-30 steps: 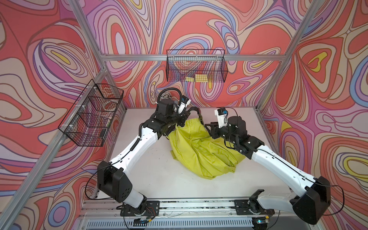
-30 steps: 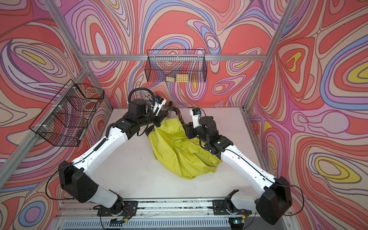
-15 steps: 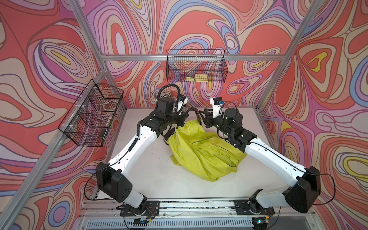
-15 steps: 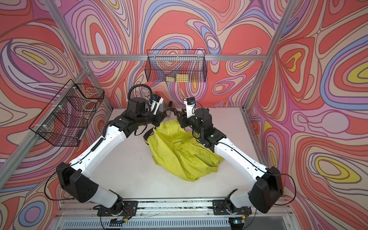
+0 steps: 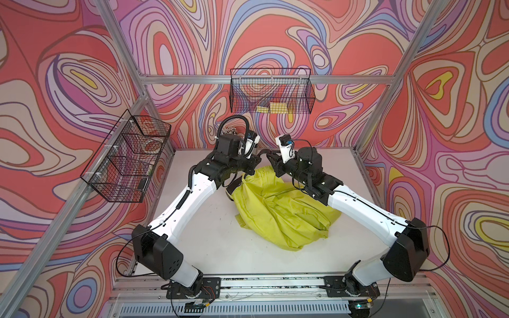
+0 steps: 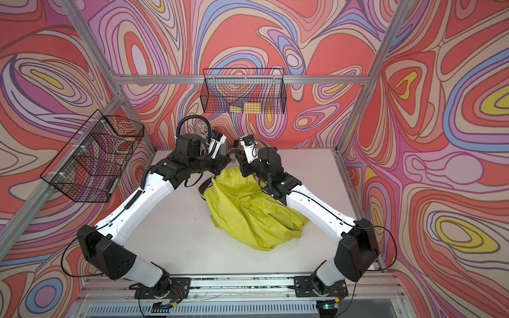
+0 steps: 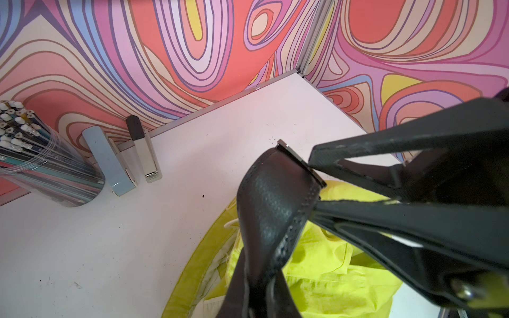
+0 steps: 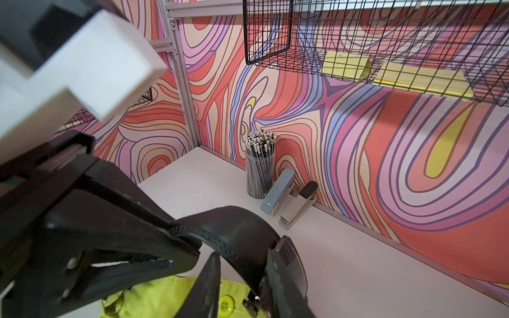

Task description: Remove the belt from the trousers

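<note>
Your left claw (image 7: 314, 190) is clenched on the belt (image 7: 272, 209), a black grained strap with stitched edges arching up off the trousers (image 5: 278, 209). Those lie crumpled, bright yellow-green, mid-tabletop (image 5: 220, 242), waistband toward the far edge. Your right claw (image 8: 239, 264) straddles the buckle end; whether it grips, you cannot tell.

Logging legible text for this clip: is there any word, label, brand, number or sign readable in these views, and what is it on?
No text is readable in any view.
Pencil cup: any print is too blurred to read.
Yellow pads in the wire basket: ruled lines only, no words.
Staplers: no label visible.
</note>
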`<action>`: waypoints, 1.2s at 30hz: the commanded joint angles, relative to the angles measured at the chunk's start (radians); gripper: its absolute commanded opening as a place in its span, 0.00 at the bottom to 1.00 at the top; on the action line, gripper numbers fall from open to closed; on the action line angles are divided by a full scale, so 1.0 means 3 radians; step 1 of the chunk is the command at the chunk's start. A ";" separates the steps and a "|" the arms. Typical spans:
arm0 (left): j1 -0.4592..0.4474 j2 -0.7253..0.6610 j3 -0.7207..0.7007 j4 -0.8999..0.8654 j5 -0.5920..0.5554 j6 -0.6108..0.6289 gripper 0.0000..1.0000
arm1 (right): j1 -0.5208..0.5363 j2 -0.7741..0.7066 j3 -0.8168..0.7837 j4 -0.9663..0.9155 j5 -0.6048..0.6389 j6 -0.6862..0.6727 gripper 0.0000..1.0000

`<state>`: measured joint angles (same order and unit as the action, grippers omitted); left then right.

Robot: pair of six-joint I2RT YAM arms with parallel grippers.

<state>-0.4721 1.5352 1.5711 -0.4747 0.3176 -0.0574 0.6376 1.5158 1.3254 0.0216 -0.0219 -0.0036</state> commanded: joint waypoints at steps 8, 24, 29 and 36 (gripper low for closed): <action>-0.0008 -0.0056 0.0200 0.0055 0.0193 -0.0079 0.00 | 0.0017 0.0082 0.0010 -0.0080 0.0106 -0.0099 0.27; -0.0007 -0.0071 0.0211 0.0027 0.0227 -0.0064 0.00 | 0.0016 0.0153 -0.0035 -0.0069 0.0212 -0.0078 0.13; -0.0008 -0.0066 0.0287 0.0008 0.0271 -0.0060 0.00 | 0.0017 0.0173 -0.0104 -0.0058 0.0206 -0.0031 0.18; -0.0008 -0.0091 0.0333 0.0000 0.0331 -0.0072 0.00 | 0.0011 0.0232 -0.0170 -0.0027 0.0262 0.0030 0.14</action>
<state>-0.4698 1.5375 1.6066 -0.5190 0.3328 -0.0582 0.6464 1.5436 1.3071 0.0547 0.0242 -0.0223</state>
